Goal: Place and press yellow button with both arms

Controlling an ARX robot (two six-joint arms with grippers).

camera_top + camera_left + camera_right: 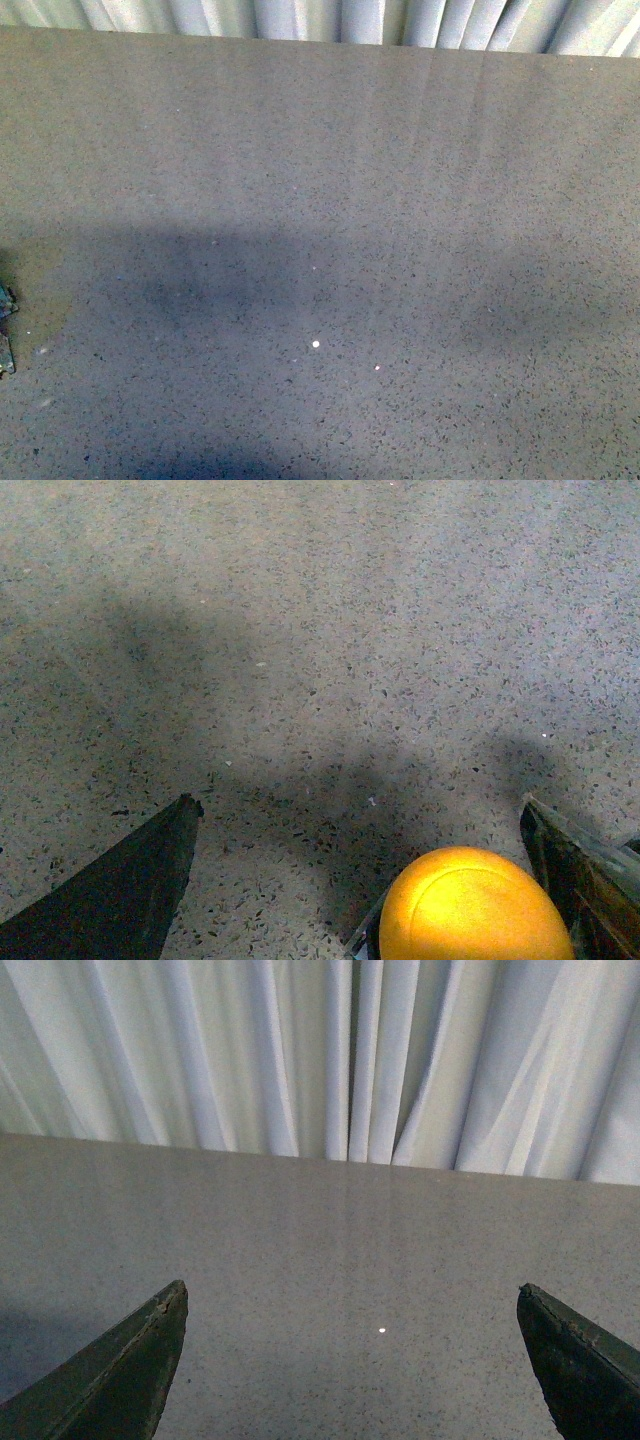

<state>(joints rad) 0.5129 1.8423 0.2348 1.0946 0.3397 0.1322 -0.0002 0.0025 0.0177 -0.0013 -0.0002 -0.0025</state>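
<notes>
Two pincers standing released, yellow button (pixel 475 905) lying between the left one's fingers (pixel 120 900)

Left wrist view: the left pincer (pixel 360 802) is hanging over the speckled grey desk (pixel 330 630) with its two dark fingers spread wide, gripping nothing. The button's round yellow cap is showing close to the camera, inside the gap and much nearer to one finger than to the other. Whether it is touching that finger cannot be told, and its base is partly showing beside the cap. Right wrist view: the right pincer (pixel 350 1287) is likewise standing released, its fingers wide apart above the desk, facing a pale pleated curtain (pixel 300 1050) beyond the desk's far edge. Front view: desk and curtain are filling the picture, with a small dark teal fragment (pixel 5 302) showing at the left edge, too little to identify.
</notes>
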